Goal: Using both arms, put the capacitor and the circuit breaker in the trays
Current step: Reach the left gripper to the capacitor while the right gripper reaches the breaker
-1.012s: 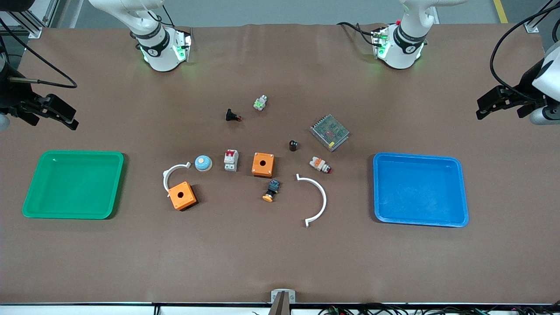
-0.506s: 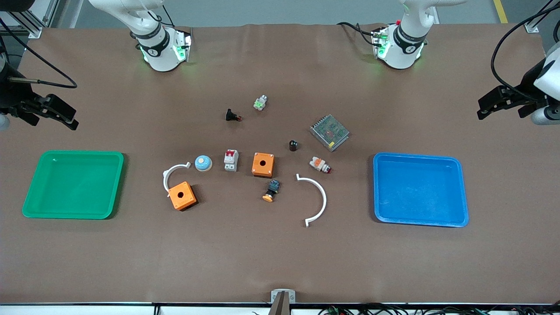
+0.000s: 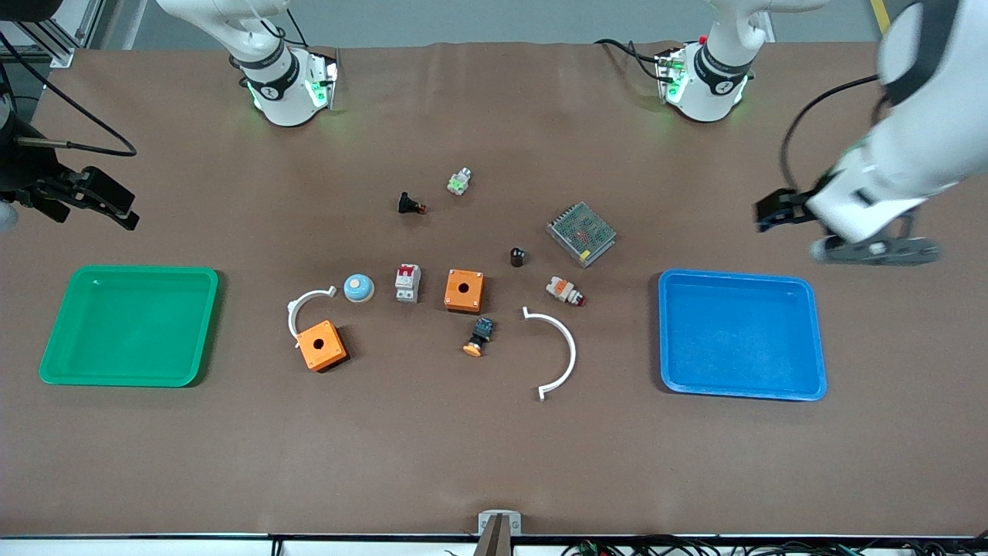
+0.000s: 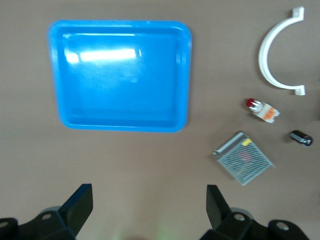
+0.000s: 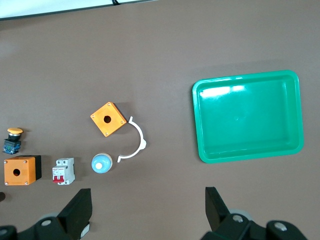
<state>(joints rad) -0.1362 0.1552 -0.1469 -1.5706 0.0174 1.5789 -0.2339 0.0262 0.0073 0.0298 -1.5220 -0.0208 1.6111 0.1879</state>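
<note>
The capacitor point(image 3: 517, 257), a tiny black cylinder, stands on the table beside the mesh-topped power supply point(image 3: 582, 233); it also shows in the left wrist view point(image 4: 301, 138). The circuit breaker point(image 3: 407, 283), white-grey with red toggles, stands between a blue dome and an orange box; it also shows in the right wrist view point(image 5: 63, 171). My left gripper point(image 3: 774, 210) point(image 4: 148, 207) is open and empty, over bare table by the blue tray's edge farther from the camera. My right gripper point(image 3: 108, 202) point(image 5: 147, 210) is open and empty, waiting over the table's end by the green tray.
A blue tray point(image 3: 741, 333) lies toward the left arm's end, a green tray point(image 3: 130, 324) toward the right arm's end. Two orange boxes point(image 3: 464, 290) point(image 3: 322, 345), two white arcs point(image 3: 559, 351) point(image 3: 305, 305), a blue dome point(image 3: 359, 288), and several small buttons lie mid-table.
My left arm has swung in from the table's end toward the middle, bringing its gripper beside the blue tray. The right arm and the objects have not moved.
</note>
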